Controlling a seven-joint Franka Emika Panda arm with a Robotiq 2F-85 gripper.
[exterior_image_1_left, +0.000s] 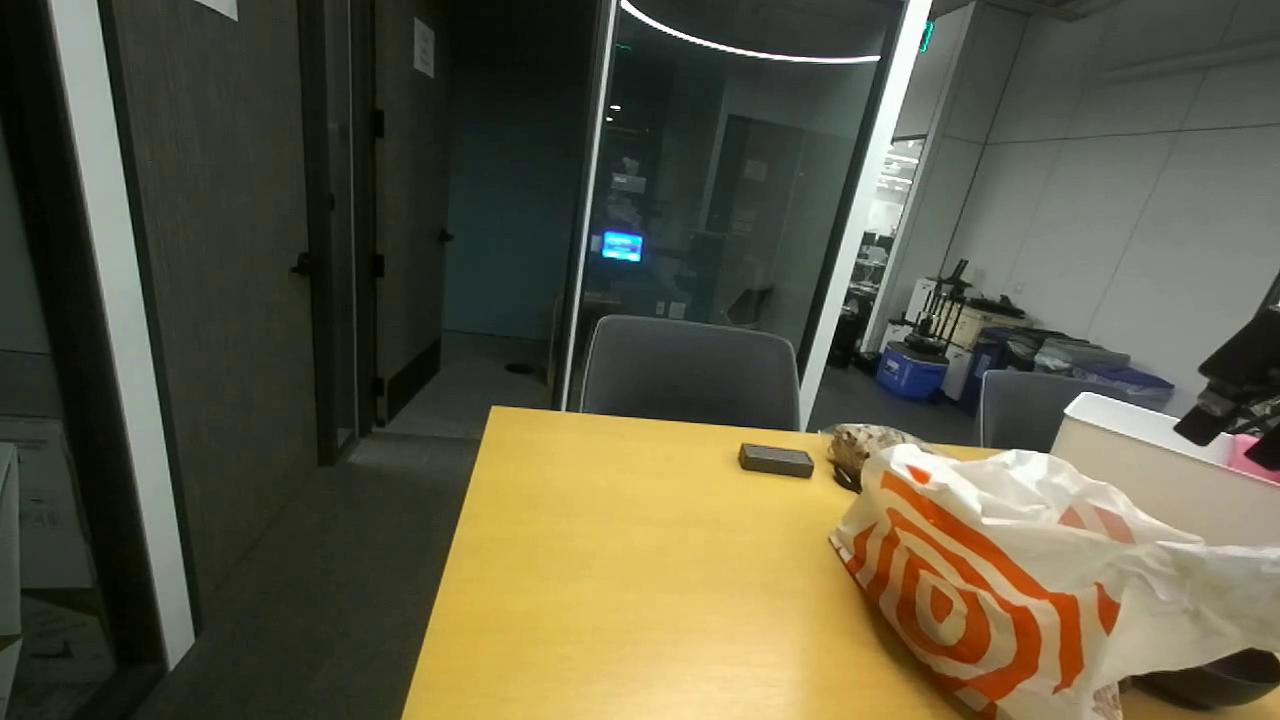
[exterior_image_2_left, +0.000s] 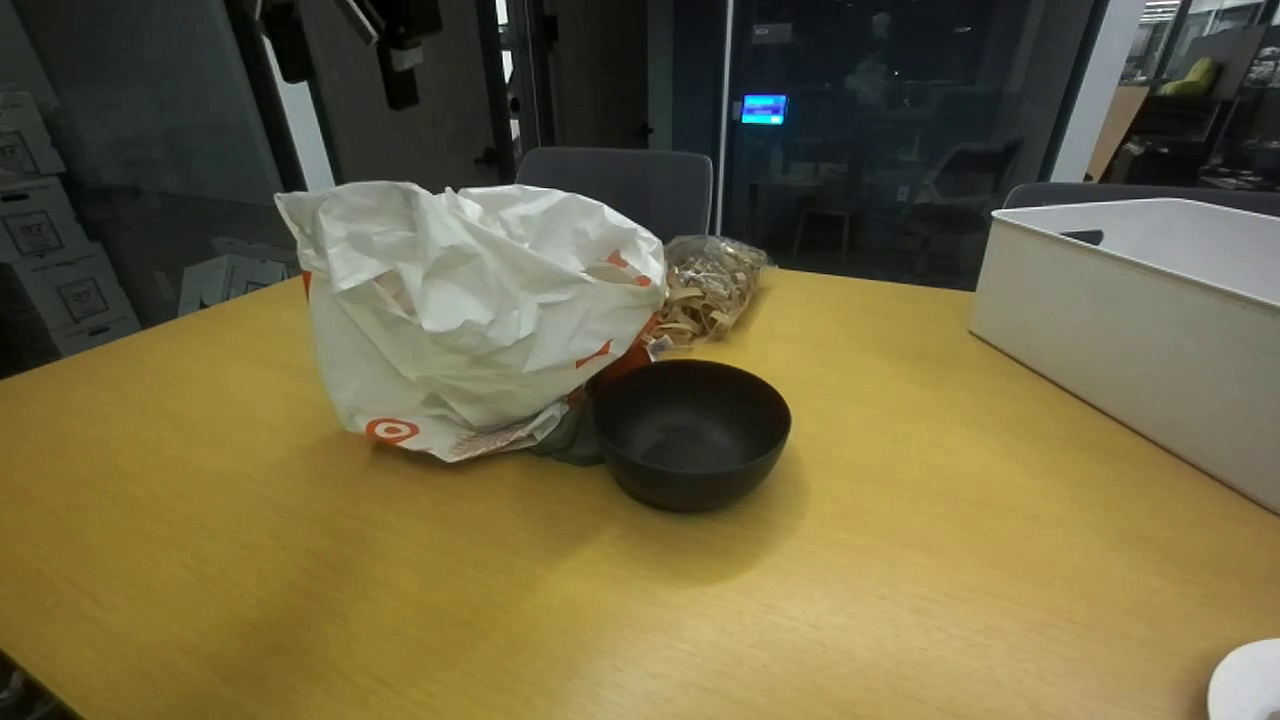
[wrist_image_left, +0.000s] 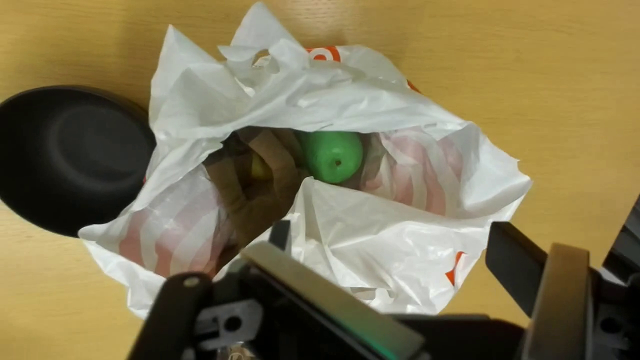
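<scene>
Bag (exterior_image_2_left: 470, 310), bowl (exterior_image_2_left: 690, 430) on table (exterior_image_2_left: 420, 580)

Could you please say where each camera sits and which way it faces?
An exterior view: higher than the table, facing a chair; end effector, right edge.
An exterior view: likewise, facing the black bowl; end effector, top left.
Wrist view: overhead, looking down into the white bag; fingers at bottom.
Both exterior views share bag, bowl and white bin.

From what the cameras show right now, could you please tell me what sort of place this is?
Probably an office meeting room: a tall glass wall stands behind grey chairs placed at a yellow table.
</scene>
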